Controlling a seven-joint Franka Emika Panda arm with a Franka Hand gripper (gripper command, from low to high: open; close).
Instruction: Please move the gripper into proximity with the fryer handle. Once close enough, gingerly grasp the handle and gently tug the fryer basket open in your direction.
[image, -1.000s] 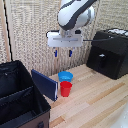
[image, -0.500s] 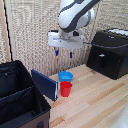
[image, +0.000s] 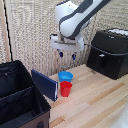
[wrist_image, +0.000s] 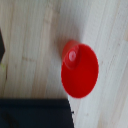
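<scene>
My gripper (image: 66, 54) hangs in the air above the table, fingers pointing down and spread apart with nothing between them. The black air fryer with its fryer basket (image: 109, 56) stands at the exterior view's right, well away from the gripper. The fryer handle (image: 102, 61) is a small upright black bar on the fryer's front face. The gripper is above the blue bowl (image: 65, 76) and red cup (image: 65, 89), to the exterior view's left of the fryer. The wrist view shows the red cup (wrist_image: 80, 70) from above, and something black at the bottom and left edges; the gripper's fingers and the fryer are out of that view.
A large black fabric case (image: 20, 102) stands open at the exterior view's lower left. A dark blue flat panel (image: 45, 84) leans beside it. The table (image: 95, 107) is light wood. A beige wall lies behind.
The arm has shifted slightly toward the exterior view's right; the gripper stays high and open.
</scene>
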